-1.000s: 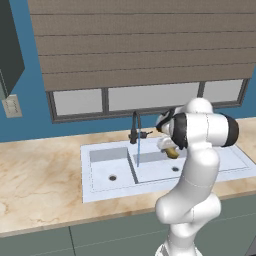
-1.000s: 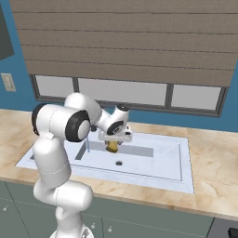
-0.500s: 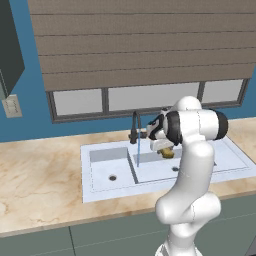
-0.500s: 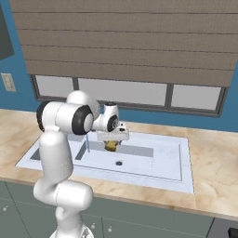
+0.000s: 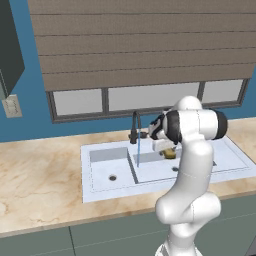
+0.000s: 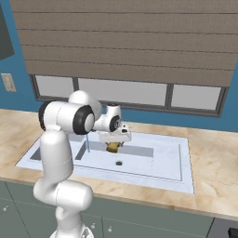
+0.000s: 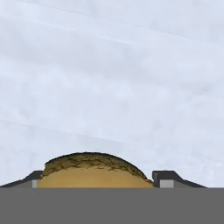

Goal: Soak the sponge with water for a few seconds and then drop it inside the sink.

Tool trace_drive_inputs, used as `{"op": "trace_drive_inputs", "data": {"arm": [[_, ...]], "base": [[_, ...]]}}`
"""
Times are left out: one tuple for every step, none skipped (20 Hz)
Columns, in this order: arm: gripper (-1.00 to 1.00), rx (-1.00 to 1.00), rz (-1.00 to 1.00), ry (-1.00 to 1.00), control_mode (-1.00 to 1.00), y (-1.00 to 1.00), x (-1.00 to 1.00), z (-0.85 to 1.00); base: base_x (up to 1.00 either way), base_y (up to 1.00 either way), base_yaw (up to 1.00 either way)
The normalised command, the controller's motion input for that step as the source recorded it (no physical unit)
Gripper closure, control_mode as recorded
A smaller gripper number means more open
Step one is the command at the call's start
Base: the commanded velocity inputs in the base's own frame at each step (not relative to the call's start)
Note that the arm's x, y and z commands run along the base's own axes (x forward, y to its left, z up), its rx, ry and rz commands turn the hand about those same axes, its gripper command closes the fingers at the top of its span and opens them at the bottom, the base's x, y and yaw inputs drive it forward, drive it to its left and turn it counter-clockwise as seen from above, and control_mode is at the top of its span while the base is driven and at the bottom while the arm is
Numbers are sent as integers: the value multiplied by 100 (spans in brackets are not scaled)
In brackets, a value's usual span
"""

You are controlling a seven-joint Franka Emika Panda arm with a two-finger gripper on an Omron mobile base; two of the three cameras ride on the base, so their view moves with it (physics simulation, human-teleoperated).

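**Sponge held over the wide basin, beside the running water**

I'm looking at a kitchen wall painted blue, with a window (image 5: 145, 97) under a lowered slatted blind (image 5: 140, 42), and a beige marble counter (image 5: 40, 185) running across in front of it. Set into the counter is the pale double sink (image 5: 100, 192): a narrow basin on the left of the left base view and a wider one on its right, each with a small round drain.

A dark slim faucet (image 5: 135, 127) stands at the back of the sink near the divider. From its spout falls a thin pale-blue stream of water (image 5: 138, 152), straight down into the wide basin close to the divider; I see it in the right base view too (image 6: 88, 144).

My arm reaches forward over the wide basin, and the gripper (image 5: 169, 151) points down into it. Its jaws are clenched on the sponge (image 5: 170, 153), a small yellow-orange block that I also see below the hand in the right base view (image 6: 112, 147). In the hand view the sponge (image 7: 94, 173) sits between the two dark fingertips (image 7: 168, 178), with the pale basin floor beyond it.

The sponge hangs above the basin floor, near the stream but apart from it, on the side away from the narrow basin.
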Motion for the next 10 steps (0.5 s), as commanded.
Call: {"op": "trace_drive_inputs", "data": {"arm": [[100,0,0,8,-100,-30,-40,0],[100,0,0,7,-100,-28,-43,0],[100,0,-1,8,-100,-26,-43,0],[100,0,-1,6,-100,-24,-38,0],[100,0,-1,5,-100,-19,-29,0],[100,0,-1,2,-100,-16,-14,-5],[100,0,0,0,-100,-15,0,-18],[100,0,0,0,-100,-11,0,-23],[100,0,0,0,-100,-6,0,-34],[100,0,0,0,-100,-1,0,-31]], "base": [[0,0,0],[0,0,0],[0,0,0],[0,0,0],[0,0,0],[0,0,0],[0,0,0],[0,0,0],[0,0,0],[0,0,0]]}}
